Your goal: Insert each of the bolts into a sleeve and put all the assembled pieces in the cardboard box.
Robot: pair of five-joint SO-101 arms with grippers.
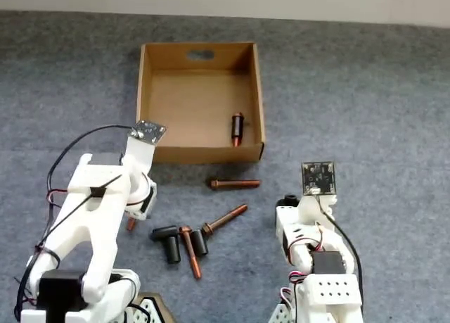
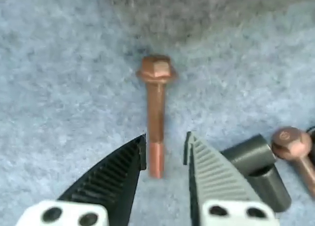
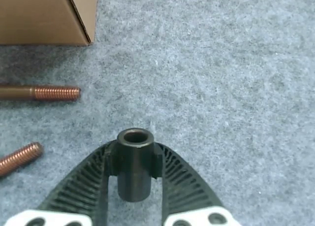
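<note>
Sleeve [image 3: 134, 179] sits pinched in the right end effector [image 3: 134, 154] — over the carpet, right of the loose bolts. Left end effector [image 2: 166, 141], spread open, straddles the threaded end of a bolt [image 2: 156, 108] lying flat. Cardboard box [image 1: 145, 84] toward the far edge holds one assembled piece [image 1: 238, 129].

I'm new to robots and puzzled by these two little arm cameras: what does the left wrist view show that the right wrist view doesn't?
Left wrist view: the left pincer, open, straddling the tip of a copper bolt lying flat, with loose dark sleeves and a second bolt beside it. Right wrist view: the right pincer shut on a black sleeve, the cardboard box corner, two threaded bolt ends. Both: grey carpet.
</note>
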